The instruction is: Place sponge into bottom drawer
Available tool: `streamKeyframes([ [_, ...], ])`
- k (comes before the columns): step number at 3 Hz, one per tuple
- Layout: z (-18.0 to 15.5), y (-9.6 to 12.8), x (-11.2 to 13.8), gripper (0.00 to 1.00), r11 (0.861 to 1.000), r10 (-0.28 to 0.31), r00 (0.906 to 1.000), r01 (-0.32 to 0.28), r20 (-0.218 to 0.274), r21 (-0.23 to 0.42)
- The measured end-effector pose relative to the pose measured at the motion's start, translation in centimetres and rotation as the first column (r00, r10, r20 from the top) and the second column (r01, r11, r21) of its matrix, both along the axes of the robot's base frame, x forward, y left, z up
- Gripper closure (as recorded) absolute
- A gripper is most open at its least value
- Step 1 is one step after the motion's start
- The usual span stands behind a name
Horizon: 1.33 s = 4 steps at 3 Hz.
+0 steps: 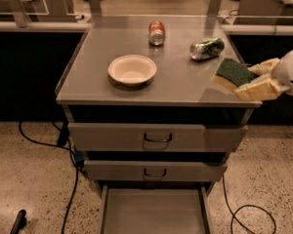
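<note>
The sponge point(233, 72), dark green on top over pale yellow foam, is at the right edge of the cabinet top point(176, 82), partly past the edge. My gripper point(246, 80) reaches in from the right and is shut on the sponge, one pale finger above it and one below. The bottom drawer point(154, 212) is pulled open at the foot of the cabinet, and the part of its flat grey floor that shows is bare. It is well below and to the left of the gripper.
A white bowl point(132, 69), a red can point(156, 32) on its side and a crushed green can point(207, 48) lie on the cabinet top. The two upper drawers point(156, 138) are shut. Cables point(71, 179) run across the speckled floor on both sides.
</note>
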<state>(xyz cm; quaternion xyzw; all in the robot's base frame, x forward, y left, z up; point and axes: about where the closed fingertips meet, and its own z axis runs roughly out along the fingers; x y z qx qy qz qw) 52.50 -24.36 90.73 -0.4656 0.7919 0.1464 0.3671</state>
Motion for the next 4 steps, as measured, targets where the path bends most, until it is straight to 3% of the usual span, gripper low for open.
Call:
streamKeyframes([
  [1, -4.9, -1.7, -7.8, 1.00, 0.984, -0.127, 0.9910, 0.131, -0.042, 0.119],
  [2, -4.2, -0.8, -7.3, 1.00, 0.988, -0.102, 0.9947, 0.103, -0.017, 0.115],
  [3, -9.3, -1.4, -8.1, 1.00, 0.975, -0.147, 0.9874, 0.154, -0.059, 0.162],
  [4, -17.8, -3.1, -11.0, 1.00, 0.942, -0.243, 0.9578, 0.271, -0.153, 0.200],
])
